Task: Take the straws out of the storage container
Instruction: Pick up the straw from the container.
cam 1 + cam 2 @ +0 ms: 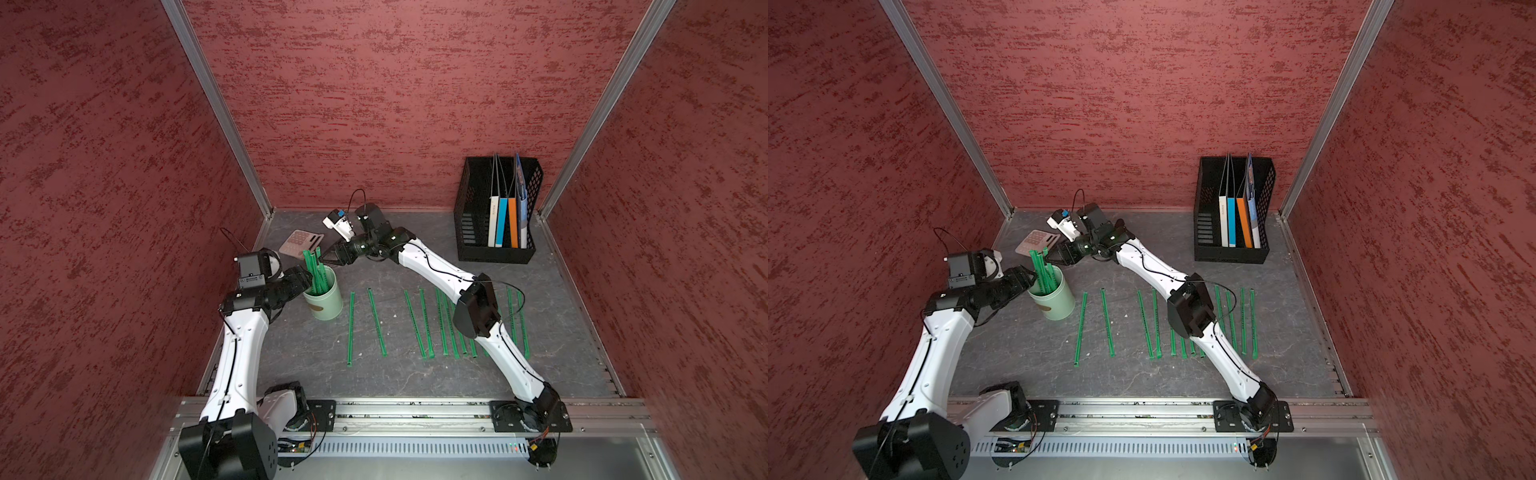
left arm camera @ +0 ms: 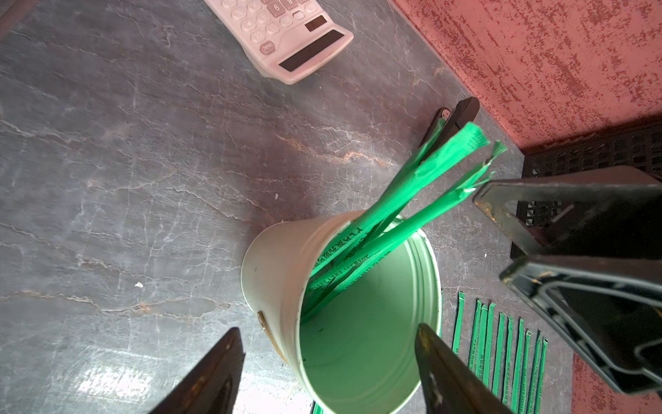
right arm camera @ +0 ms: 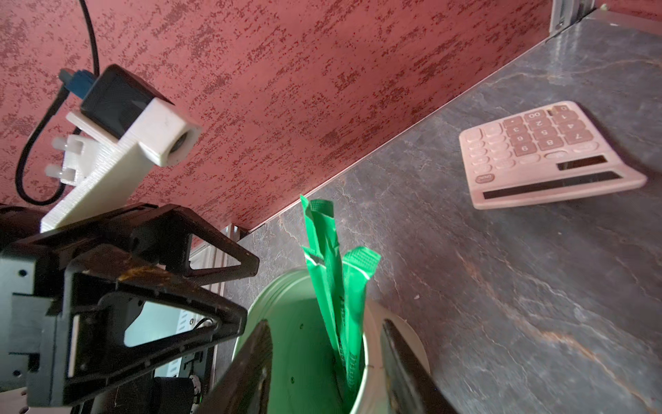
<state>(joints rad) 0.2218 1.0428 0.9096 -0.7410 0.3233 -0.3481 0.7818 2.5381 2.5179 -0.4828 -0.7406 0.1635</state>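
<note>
The cup (image 1: pixel 323 297) stood at the tabletop's (image 1: pixel 395 374) left, a few straws (image 1: pixel 312 270) leaning inside. The left end effector (image 2: pixel 327 365) gaped wide around its rim; the right end effector (image 3: pixel 324 358), half-open and empty, straddled the stalks. It needed one stalk only, pinched high.

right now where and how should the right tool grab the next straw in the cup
Grip a straw near its upper end, on the part standing clear above the cup rim, coming in from the back-wall side where the right tool already is. The few remaining straws lean together toward that side, flat and thin, so pinch across the flat faces and probably draw upward along the lean.
</note>
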